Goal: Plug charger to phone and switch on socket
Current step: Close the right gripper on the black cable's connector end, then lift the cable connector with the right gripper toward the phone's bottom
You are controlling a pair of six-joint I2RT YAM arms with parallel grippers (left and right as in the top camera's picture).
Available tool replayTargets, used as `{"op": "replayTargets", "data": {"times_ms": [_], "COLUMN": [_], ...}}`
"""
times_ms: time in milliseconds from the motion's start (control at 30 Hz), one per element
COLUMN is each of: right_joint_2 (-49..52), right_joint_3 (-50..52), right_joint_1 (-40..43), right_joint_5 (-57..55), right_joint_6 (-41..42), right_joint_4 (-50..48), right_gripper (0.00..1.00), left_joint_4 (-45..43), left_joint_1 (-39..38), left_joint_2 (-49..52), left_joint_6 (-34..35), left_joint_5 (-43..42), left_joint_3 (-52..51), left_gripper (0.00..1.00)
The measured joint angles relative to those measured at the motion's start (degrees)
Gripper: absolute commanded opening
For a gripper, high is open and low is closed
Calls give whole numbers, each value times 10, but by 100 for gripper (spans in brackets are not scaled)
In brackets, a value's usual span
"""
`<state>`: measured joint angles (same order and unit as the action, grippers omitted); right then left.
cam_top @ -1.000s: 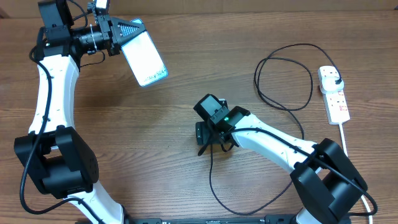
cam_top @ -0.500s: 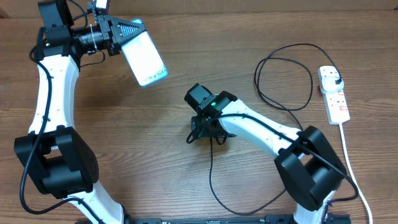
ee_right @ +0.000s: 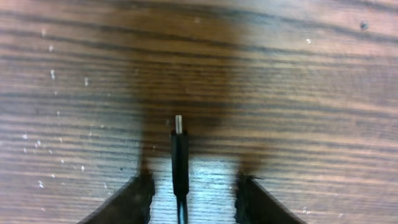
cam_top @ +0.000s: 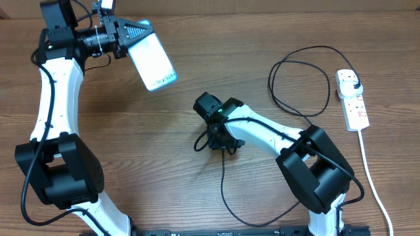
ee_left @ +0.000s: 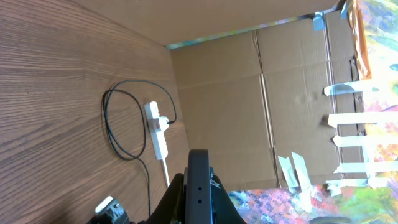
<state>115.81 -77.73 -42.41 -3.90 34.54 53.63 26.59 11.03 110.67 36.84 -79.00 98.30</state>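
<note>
while the right gripper [ee_right: 194, 186] hangs low over the table [cam_top: 131, 164] with its jaws apart, we see the charger [ee_right: 179, 155] tip lying between them, touching neither finger. its cable loops off to the socket [cam_top: 353, 98] near the right edge, plug seated there. farther off at the left, the left gripper [cam_top: 131, 31] is clenched on one end of the phone [cam_top: 152, 62], screen lit.

Phone [cam_top: 152, 63]: slim, black-edged, pale-blue screen lit and facing up; raised off the table at the far left, tilted.
Charger [cam_top: 222, 183]: thin black cable, plugged into the socket, looped, then trailing to mid-table; silver tip [ee_right: 178, 122] bare.
Socket [cam_top: 352, 99]: white strip, red-marked switches, lying flat at the right edge.
</note>
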Motion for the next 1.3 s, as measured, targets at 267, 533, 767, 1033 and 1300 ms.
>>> {"op": "replayTargets", "data": {"times_ms": [267, 533, 767, 1033, 1300], "right_joint_2": [2, 2, 9, 9, 9], "right_joint_3": [-1, -2, -34, -91, -92], "right_joint_1": [0, 0, 37, 171, 252], "right_joint_5": [1, 2, 50, 352, 691], "right_joint_6": [1, 2, -2, -88, -224], "right_joint_4": [-4, -3, 30, -56, -126], "right_gripper": [4, 4, 4, 4, 4], "left_joint_4": [0, 0, -12, -160, -400], "left_joint_1": [0, 0, 0, 0, 0], "left_joint_2": [0, 0, 0, 0, 0], "left_joint_6": [0, 0, 13, 137, 313], "left_joint_5": [0, 0, 0, -10, -22], "left_joint_3": [0, 0, 0, -3, -5], "left_gripper": [4, 4, 4, 4, 4]}}
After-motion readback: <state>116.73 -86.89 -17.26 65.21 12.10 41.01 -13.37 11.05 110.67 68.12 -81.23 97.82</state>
